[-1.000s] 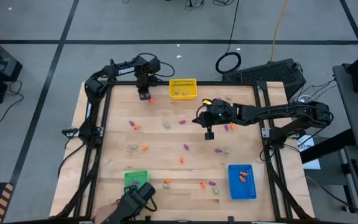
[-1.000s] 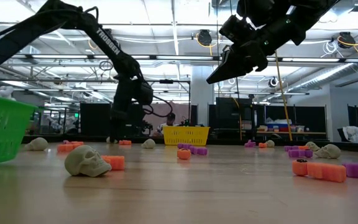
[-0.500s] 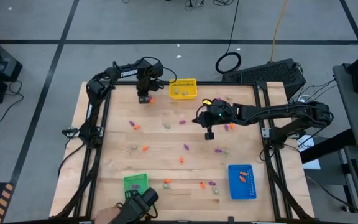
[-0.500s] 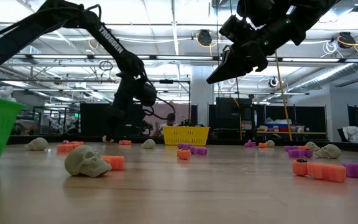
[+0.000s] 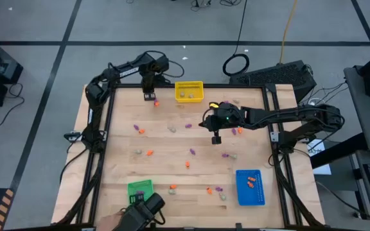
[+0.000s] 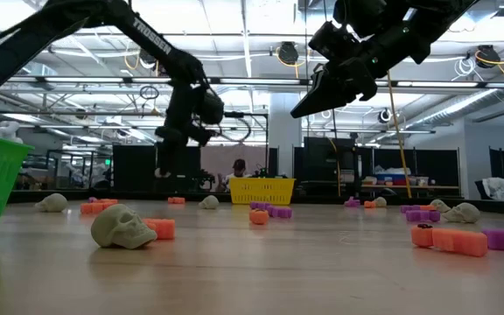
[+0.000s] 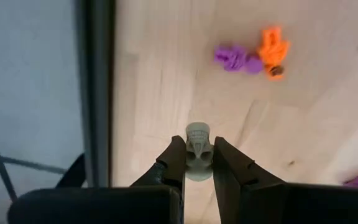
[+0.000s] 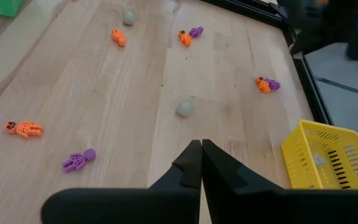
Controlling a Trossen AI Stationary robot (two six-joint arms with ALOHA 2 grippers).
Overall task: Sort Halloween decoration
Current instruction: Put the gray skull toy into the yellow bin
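So the left gripper (image 7: 199, 163) is up off the table near the back edge, just left of the yellow bin (image 5: 189, 91), and its fingers are pinched narrow on a little pale grey-tan skull (image 7: 198, 138). From the wrist camera you can see the skull's teeth poking out between the two fingers. The arm has "TROSSEN" printed in white along it; that's the only writing I can read anywhere.

The right gripper (image 5: 216, 138) hangs over the middle of the table, in front and to the right of the yellow bin, fingers pressed fully together with nothing in them.

The rest of the Halloween decoration (image 5: 190, 151) is scattered all over the wood in front of the yellow bin: orange and purple skeleton figures, plus more pale skulls. A couple of pale bits already sit inside the yellow bin. The blue bin (image 5: 250, 187) is well in front of it toward the right with orange pieces inside, and the green bin (image 5: 140, 188) is well in front toward the left, near the front edge.
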